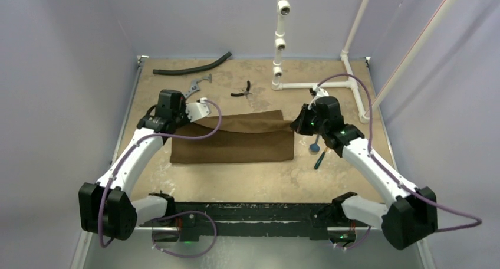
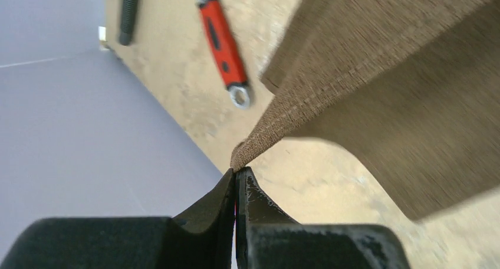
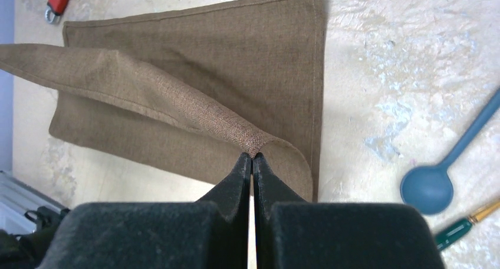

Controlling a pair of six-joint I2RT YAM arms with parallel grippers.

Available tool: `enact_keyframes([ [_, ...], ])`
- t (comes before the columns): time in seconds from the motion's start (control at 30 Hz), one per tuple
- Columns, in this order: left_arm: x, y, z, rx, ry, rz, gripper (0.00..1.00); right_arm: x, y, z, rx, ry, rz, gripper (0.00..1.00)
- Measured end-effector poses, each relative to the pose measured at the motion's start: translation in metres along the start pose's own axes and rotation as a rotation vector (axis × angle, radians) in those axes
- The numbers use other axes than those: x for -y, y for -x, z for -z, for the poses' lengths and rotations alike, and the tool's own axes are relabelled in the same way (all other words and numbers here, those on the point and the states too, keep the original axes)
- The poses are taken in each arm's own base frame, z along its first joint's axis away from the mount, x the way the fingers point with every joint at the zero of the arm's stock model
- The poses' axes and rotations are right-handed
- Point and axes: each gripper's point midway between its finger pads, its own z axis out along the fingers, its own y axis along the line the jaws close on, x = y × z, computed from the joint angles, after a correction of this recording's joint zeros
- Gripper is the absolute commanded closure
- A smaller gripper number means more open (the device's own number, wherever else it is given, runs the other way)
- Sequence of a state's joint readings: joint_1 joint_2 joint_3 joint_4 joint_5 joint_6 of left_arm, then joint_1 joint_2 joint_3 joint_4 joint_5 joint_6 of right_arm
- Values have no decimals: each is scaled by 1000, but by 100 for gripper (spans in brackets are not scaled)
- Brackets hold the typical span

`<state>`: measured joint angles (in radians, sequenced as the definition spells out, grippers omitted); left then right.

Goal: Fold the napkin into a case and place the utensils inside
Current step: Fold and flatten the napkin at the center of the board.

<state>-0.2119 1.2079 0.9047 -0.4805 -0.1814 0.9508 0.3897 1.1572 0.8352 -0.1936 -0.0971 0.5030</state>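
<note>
Dark-brown soft cloth napkin (image 1: 236, 148) lies mid-bench, its near edge lifted over the flat part on the mottled tan bench (image 1: 253, 183). The left end effector (image 2: 236, 173) pinches one raised corner and the right end effector (image 3: 252, 160) pinches the other. A blue round-bowled spoon (image 3: 427, 189) and a thin green-handled utensil (image 3: 466, 225) lie just right of the cloth.

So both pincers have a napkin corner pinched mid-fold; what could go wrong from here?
1. The left pincer grips only the very tip of the napkin hem, so that corner could slip out.
2. The lifted edge hangs unsupported between it and the right pincer, so the fold may land crooked.
3. The blue spoon lies close beside the right pincer and could get knocked.
</note>
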Motion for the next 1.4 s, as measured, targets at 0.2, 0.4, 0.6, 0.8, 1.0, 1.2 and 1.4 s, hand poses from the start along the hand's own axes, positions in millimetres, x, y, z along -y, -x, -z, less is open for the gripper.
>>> enact_keyframes([
  [0.2,46,-24,32,-77,-238,-41,100,-7,-9,39,-4,39,21,100],
  [0.4,69,-40,59,-138,-373,-68,100,-7,-25,47,-65,49,26,100],
  [0.6,70,-47,26,-226,-368,-47,100,10,-44,-1,-194,-21,-16,100],
  [0.8,72,-55,-36,-359,-308,31,100,22,-46,-56,-259,-83,-40,100],
  [1.0,34,-32,-20,-293,-205,109,100,2,-10,-40,-139,-27,-20,100],
  [1.2,-41,14,40,-116,-49,201,100,-41,45,29,75,106,16,100],
  [1.4,-44,22,92,-57,-112,210,100,-48,29,70,79,168,15,100],
])
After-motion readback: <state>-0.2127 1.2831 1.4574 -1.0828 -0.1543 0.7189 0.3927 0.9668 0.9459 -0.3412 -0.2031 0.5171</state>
